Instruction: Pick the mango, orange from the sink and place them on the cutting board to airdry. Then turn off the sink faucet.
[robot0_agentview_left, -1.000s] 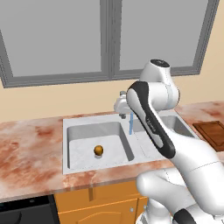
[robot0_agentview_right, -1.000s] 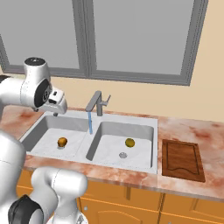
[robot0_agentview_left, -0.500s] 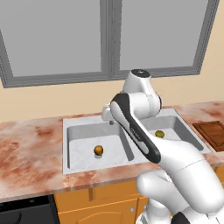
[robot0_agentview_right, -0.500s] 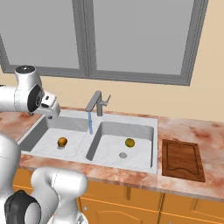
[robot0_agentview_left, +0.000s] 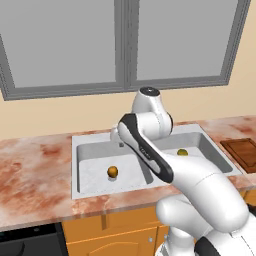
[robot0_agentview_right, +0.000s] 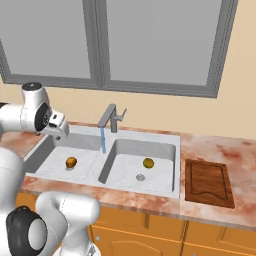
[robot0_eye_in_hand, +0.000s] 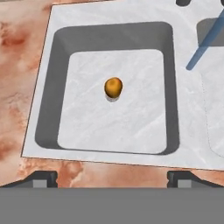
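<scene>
The orange (robot0_eye_in_hand: 113, 87) lies in the middle of the left basin of the sink (robot0_eye_in_hand: 109, 33), also seen as the orange (robot0_agentview_left: 113, 171) and the orange (robot0_agentview_right: 71, 161). The mango (robot0_agentview_right: 148, 162) rests in the right basin beside its drain; the mango (robot0_agentview_left: 183, 152) shows past my arm. My gripper (robot0_eye_in_hand: 112, 178) hangs open above the left basin's front rim, empty, fingertips (robot0_eye_in_hand: 41, 178) wide apart; the gripper (robot0_agentview_right: 59, 134) sits high over the sink's left end. Water runs from the sink faucet (robot0_agentview_right: 112, 117). The cutting board (robot0_agentview_right: 209, 182) lies right of the sink.
A blue water stream (robot0_eye_in_hand: 203, 48) falls near the divider between the basins. Marbled reddish counter (robot0_agentview_left: 35, 170) surrounds the sink (robot0_agentview_left: 95, 142). A window and wall stand behind the faucet. The cutting board (robot0_agentview_left: 245, 150) reaches the right edge.
My arm has swung left, carrying the hand from near the faucet to above the left basin. Both fruits stay put and the water keeps running.
</scene>
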